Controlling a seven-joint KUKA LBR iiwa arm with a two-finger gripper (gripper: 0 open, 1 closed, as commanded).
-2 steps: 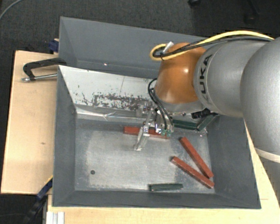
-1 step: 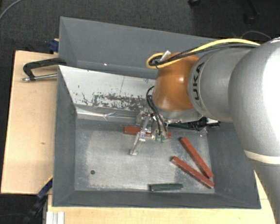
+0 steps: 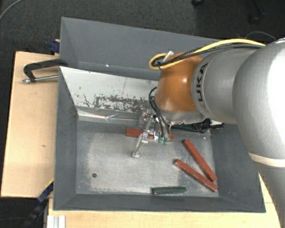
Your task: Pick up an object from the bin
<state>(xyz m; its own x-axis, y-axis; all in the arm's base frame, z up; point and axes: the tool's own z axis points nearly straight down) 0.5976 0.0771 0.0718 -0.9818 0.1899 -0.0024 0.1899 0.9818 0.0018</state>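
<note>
Bin (image 3: 63, 144) with upper red stick (image 3: 198, 159), lower red stick (image 3: 195, 174), green stick (image 3: 168, 191).

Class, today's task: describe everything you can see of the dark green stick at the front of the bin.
The green stick is short, slim, straight and dark, with a dull finish; its material is unclear. It lies flat on the floor of the bin, close to the front wall and nearly parallel to it. Nothing but the floor touches it; two red sticks lie apart, up to its right.
</note>
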